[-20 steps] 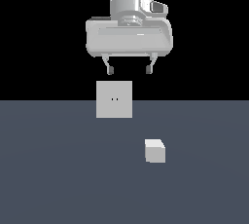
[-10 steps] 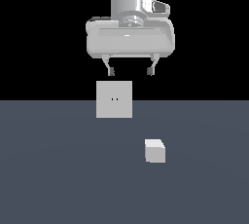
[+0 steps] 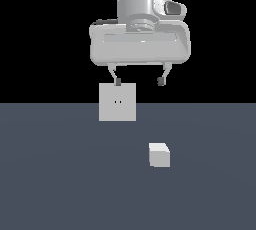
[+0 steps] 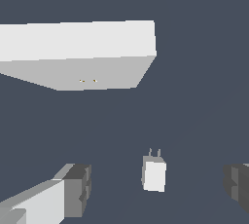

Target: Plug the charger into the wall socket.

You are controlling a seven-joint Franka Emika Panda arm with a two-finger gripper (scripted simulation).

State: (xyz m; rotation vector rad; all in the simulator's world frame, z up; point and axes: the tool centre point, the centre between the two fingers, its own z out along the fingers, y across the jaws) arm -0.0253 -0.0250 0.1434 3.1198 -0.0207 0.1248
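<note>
The charger (image 3: 159, 155) is a small pale cube lying on the dark grey floor, toward the exterior view's right. In the wrist view the charger (image 4: 154, 174) shows two short prongs on one end. The wall socket (image 3: 117, 102) is a flat pale square plate with two small dark holes, standing upright further back. It also shows in the wrist view (image 4: 92, 55). My gripper (image 3: 139, 81) hangs high above the floor, open and empty, well above the charger. Its fingers (image 4: 73, 189) spread wide either side of the charger in the wrist view.
A flat dark grey floor (image 3: 60, 184) fills the lower half of the exterior view, against a black background.
The gripper has shifted slightly toward the exterior view's right and a little lower. The charger and the socket have not moved.
</note>
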